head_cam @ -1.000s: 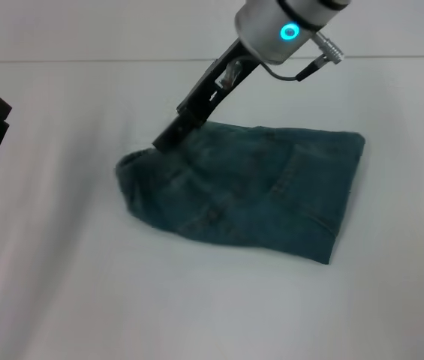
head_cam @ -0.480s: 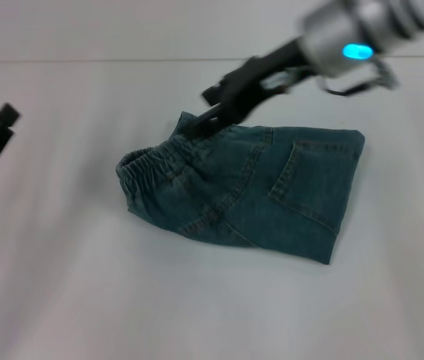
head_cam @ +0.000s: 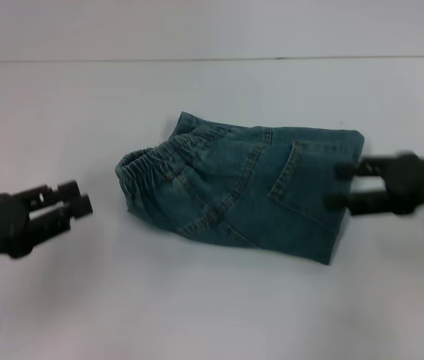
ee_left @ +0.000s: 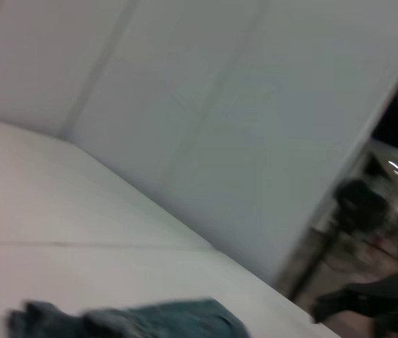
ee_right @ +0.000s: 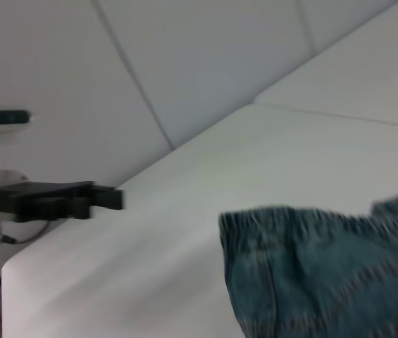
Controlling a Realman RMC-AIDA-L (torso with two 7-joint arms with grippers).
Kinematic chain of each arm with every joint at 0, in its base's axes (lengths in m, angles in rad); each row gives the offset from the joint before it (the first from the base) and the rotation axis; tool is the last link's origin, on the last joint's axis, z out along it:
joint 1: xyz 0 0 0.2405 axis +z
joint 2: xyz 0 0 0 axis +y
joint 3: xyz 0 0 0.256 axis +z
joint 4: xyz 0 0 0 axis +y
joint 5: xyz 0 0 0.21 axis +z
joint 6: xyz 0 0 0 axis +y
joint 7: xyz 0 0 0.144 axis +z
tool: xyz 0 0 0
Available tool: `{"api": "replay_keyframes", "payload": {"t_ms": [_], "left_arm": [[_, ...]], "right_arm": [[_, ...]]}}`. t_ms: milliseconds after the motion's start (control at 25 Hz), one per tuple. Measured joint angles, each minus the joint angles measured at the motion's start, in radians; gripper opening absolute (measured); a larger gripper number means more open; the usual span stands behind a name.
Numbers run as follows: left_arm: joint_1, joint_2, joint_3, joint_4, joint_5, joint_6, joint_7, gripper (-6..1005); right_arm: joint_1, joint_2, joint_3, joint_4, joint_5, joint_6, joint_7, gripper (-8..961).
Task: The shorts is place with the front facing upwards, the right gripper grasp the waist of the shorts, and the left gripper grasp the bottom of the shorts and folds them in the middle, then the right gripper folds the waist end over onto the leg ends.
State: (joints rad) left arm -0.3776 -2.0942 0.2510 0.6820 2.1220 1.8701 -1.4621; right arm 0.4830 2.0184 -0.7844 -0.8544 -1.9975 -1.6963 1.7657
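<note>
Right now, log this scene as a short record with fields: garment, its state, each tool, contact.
garment: denim shorts on the white table
state: folded, elastic waist toward the robot's left, back pocket facing up
left tool: low at the robot's left, apart from the shorts, fingers apart, holding nothing
right tool: at the shorts' right edge, fingers apart, holding nothing
contact: neither tool grips the fabric

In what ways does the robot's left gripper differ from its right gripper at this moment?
The black two-fingered left gripper hangs over bare white table, apart from the folded blue denim shorts. The black right gripper reaches the shorts' opposite edge, its fingers overlapping the denim there. The left one points towards the gathered elastic waistband. Both are open, lie level, hold nothing, and point inward.
</note>
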Motion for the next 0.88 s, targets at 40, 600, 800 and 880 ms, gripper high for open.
{"api": "replay_keyframes", "payload": {"t_ms": [40, 600, 800, 880], "left_arm": [[0.000, 0.002, 0.001, 0.011, 0.017, 0.025, -0.004, 464], [-0.029, -0.001, 0.102, 0.062, 0.096, 0.031, -0.079, 618], [-0.035, -0.002, 0.112, 0.061, 0.107, 0.015, -0.088, 676], [-0.035, -0.004, 0.112, 0.061, 0.107, 0.012, -0.090, 676]], "right_arm": [[-0.020, -0.002, 0.024, 0.035, 0.000, -0.003, -0.039, 857], [-0.083, 0.000, 0.100, 0.190, -0.001, 0.042, -0.181, 857], [-0.078, 0.006, 0.101, 0.191, -0.001, 0.046, -0.181, 857], [-0.078, 0.008, 0.101, 0.191, -0.001, 0.054, -0.181, 857]]}}
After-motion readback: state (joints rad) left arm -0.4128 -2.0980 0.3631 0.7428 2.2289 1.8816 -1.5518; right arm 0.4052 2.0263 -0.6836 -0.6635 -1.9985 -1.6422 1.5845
